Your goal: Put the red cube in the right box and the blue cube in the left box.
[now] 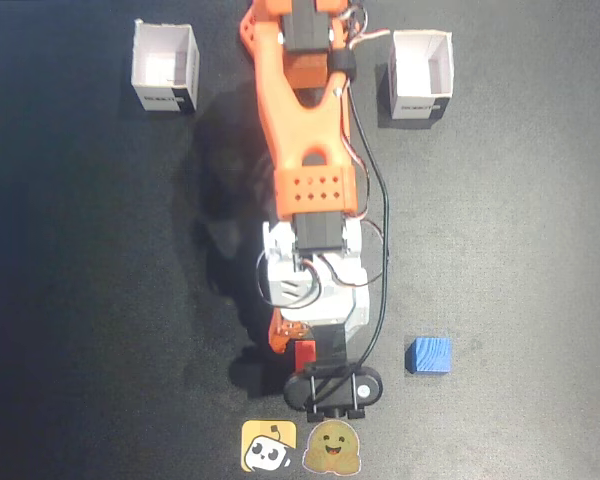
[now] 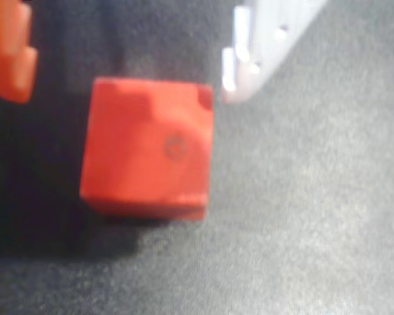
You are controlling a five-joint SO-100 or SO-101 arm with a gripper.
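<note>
While fixed view half-hides red cube [image 1: 304, 354], wrist view shows claw [image 2: 128, 59] part open around it.

Open table [image 1: 90, 300] all round; only the blue cube [image 1: 429, 355] and one box sit right of the arm [image 1: 305, 130].

In the fixed view: two boxes near the top edge, one far left [image 1: 165, 68], one right of centre [image 1: 421, 75], arm [image 1: 305, 150] between them. Low in the middle, under the gripper [image 1: 302, 345], the red cube [image 1: 304, 356]; blue cube [image 1: 429, 355] well apart, to its right.
</note>
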